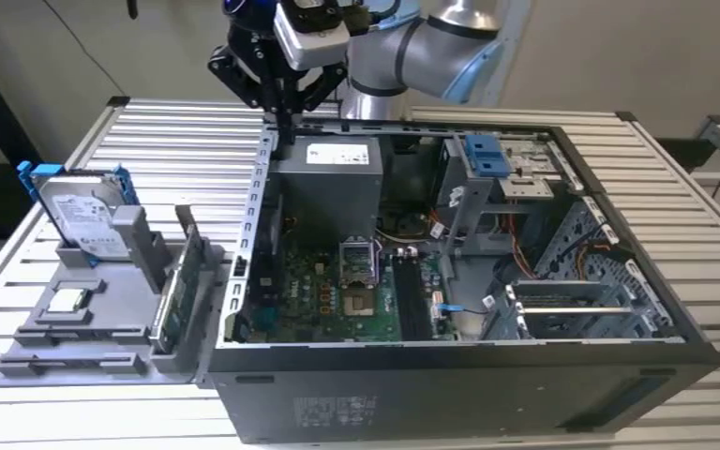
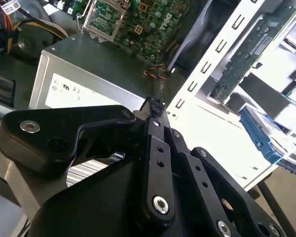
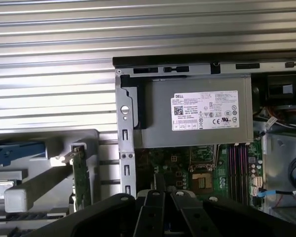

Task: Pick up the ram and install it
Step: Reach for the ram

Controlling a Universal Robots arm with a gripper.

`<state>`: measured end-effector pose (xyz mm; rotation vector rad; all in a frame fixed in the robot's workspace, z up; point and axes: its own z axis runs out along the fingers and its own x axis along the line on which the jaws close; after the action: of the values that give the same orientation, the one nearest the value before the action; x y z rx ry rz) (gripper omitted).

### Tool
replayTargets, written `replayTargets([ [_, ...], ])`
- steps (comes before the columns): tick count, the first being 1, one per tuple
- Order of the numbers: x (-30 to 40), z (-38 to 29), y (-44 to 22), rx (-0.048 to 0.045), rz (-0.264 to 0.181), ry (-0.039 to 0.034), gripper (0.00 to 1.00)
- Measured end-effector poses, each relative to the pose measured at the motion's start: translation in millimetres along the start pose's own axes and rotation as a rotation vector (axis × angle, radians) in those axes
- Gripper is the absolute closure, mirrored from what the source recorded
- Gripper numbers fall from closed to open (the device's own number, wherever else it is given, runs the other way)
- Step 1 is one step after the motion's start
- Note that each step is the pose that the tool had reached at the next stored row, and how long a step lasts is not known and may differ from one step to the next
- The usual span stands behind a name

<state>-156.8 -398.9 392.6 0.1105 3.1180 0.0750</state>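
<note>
— Where is the ram to be found?
— It is not held in the end effector. The end effector hangs above the far corner of the open computer case on the exterior view's left, close to the far edge of the bench.

— How is the end effector set?
— Its fingers are drawn narrow and pinched on nothing. In the second wrist view no ram is seen between the fingertips.

— What is seen beneath it?
— The grey power supply with its pale label is seen below in the first wrist view. The green motherboard is laid further toward the near edge.

— And beside the case?
— A grey holder is set toward the bench's edge on the exterior view's left. A hard drive with blue brackets and a green card are stood upright in it.
</note>
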Motion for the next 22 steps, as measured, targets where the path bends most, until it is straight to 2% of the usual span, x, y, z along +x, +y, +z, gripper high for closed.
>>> replayTargets([
  [11,21.9,-0.4,-2.5,-0.0001,-0.005,0.0003,0.89],
  [20,29.5,0.4,-3.3,-0.0006,-0.047,0.0058,0.89],
  [22,33.5,0.6,-3.6,-0.0004,-0.051,0.0075,0.89],
])
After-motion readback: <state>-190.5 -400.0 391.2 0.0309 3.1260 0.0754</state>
